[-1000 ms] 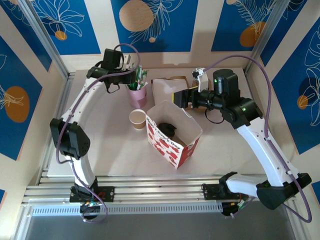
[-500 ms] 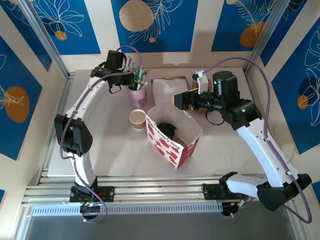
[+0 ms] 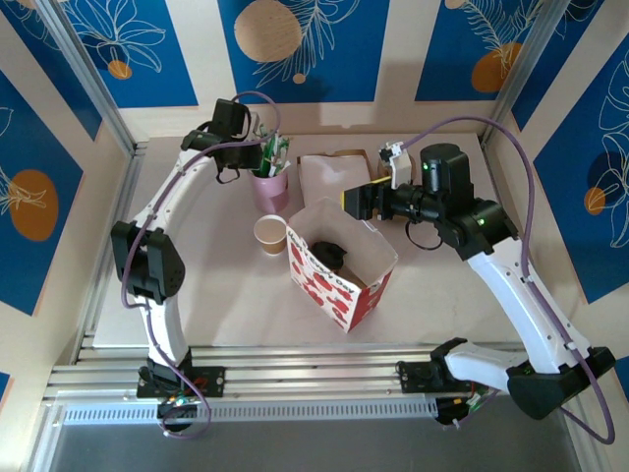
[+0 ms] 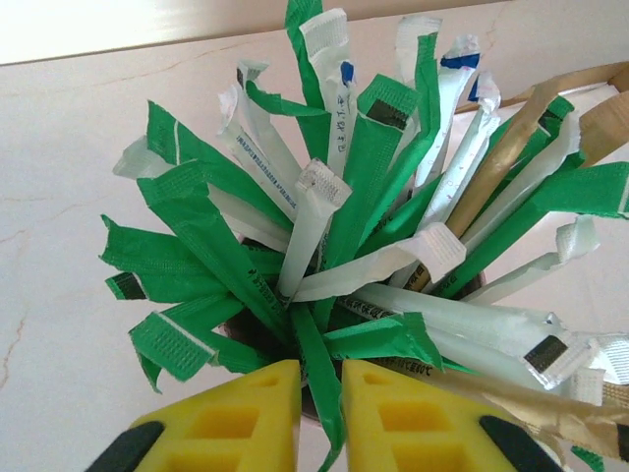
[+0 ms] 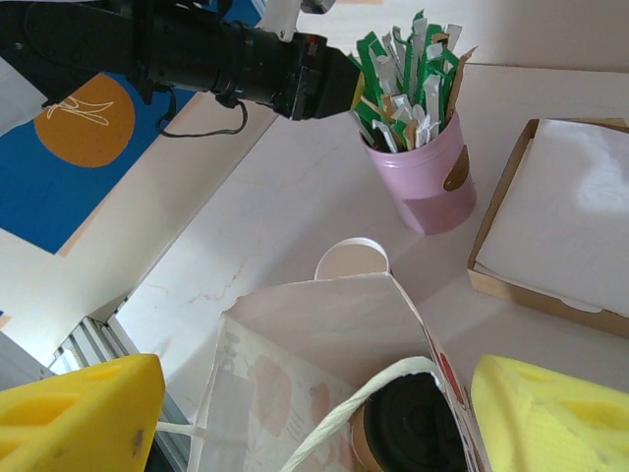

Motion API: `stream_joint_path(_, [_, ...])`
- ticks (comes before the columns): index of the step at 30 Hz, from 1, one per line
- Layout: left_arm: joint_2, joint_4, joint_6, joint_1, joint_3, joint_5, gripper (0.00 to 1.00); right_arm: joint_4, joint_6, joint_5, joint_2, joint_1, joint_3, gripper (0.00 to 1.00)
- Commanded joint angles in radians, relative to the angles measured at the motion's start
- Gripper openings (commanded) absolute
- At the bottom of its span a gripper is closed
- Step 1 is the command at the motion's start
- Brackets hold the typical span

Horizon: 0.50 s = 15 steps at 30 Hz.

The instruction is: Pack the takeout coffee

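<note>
An open kraft takeout coffee cup (image 3: 270, 234) (image 5: 352, 261) with a white rim stands on the table left of the red-and-white paper bag (image 3: 339, 264) (image 5: 295, 344). Inside the bag sits a second kraft cup with a black lid (image 3: 329, 256) (image 5: 418, 433). My right gripper (image 3: 359, 200) (image 5: 314, 393) hangs open above the bag's far side, holding nothing. My left gripper (image 3: 257, 149) (image 4: 320, 369) is over the pink cup of sticks (image 3: 271, 187) (image 5: 428, 182), its yellow fingers (image 4: 246, 413) pressed close on a green stick (image 4: 316, 364).
A brown tray with white napkins (image 3: 329, 169) (image 5: 580, 211) lies behind the bag. The bag's white string handle (image 5: 364, 408) arches across its mouth. The metal rail frame (image 3: 118, 246) borders the table on the left.
My left gripper has edged in over the pink cup and its jaws have closed around a green stick. The right gripper has shifted only slightly and stays open.
</note>
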Motion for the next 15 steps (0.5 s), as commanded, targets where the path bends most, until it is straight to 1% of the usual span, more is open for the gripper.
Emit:
stream_joint_path(1, [0.022,-0.029,-0.006,0.005,0.041,-0.012,0.13,0.002,-0.010,0.005,-0.028,-0.003,-0.010,0.82])
stream_joint_path(4, [0.018,-0.042,-0.006,0.005,0.061,-0.012,0.09,0.001,-0.010,0.006,-0.033,-0.003,-0.010,0.82])
stream_joint_path(7, [0.006,-0.052,-0.009,0.005,0.077,-0.013,0.00,-0.001,-0.009,0.006,-0.037,-0.003,-0.008,0.82])
stream_joint_path(15, [-0.085,-0.105,-0.032,0.004,0.123,-0.015,0.00,-0.020,-0.003,0.029,-0.049,-0.006,-0.010,0.82])
